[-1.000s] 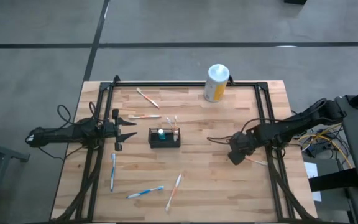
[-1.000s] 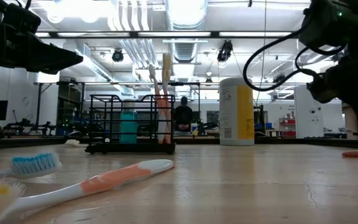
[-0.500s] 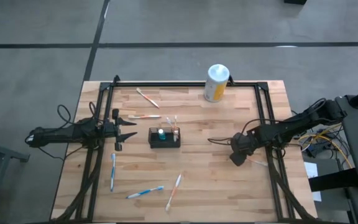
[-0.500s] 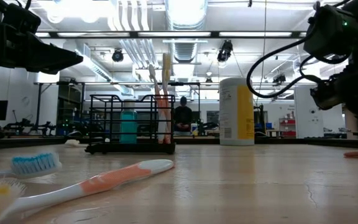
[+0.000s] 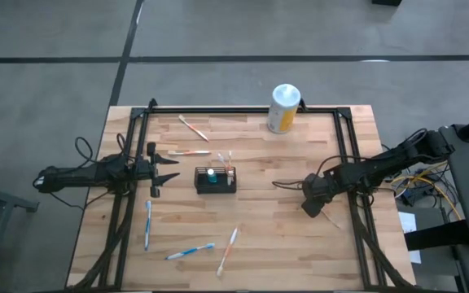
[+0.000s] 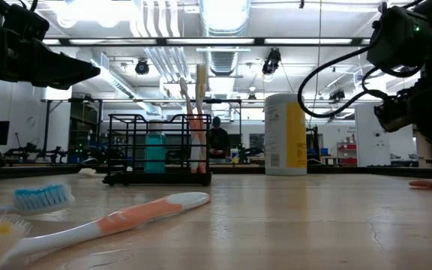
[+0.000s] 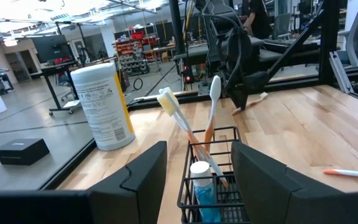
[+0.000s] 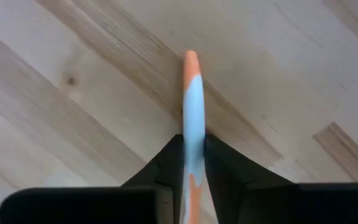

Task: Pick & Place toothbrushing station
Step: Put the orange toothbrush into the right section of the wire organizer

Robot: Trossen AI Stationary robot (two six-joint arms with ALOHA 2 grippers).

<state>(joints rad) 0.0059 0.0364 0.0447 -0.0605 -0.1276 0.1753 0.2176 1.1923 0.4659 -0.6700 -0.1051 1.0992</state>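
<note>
Right gripper point(image 8: 193, 163) now pinched onto orange-blue toothbrush point(image 8: 192, 106) flat on tabletop point(image 5: 283, 236), near right edge. Basket point(image 5: 216, 180) mid-table, well apart. Lift, carry remain. Left gripper point(image 5: 169, 168) spread, waiting beside basket.

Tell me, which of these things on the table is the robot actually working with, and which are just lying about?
In use:
- toothbrushing station, the black wire basket holding two brushes and a small white-capped bottle
- orange-and-white toothbrush, pinched by the right gripper at the table's right side
- left gripper, open, waiting beside the basket

Lying about:
- white-topped canister
- loose toothbrushes, such as the blue one
</note>
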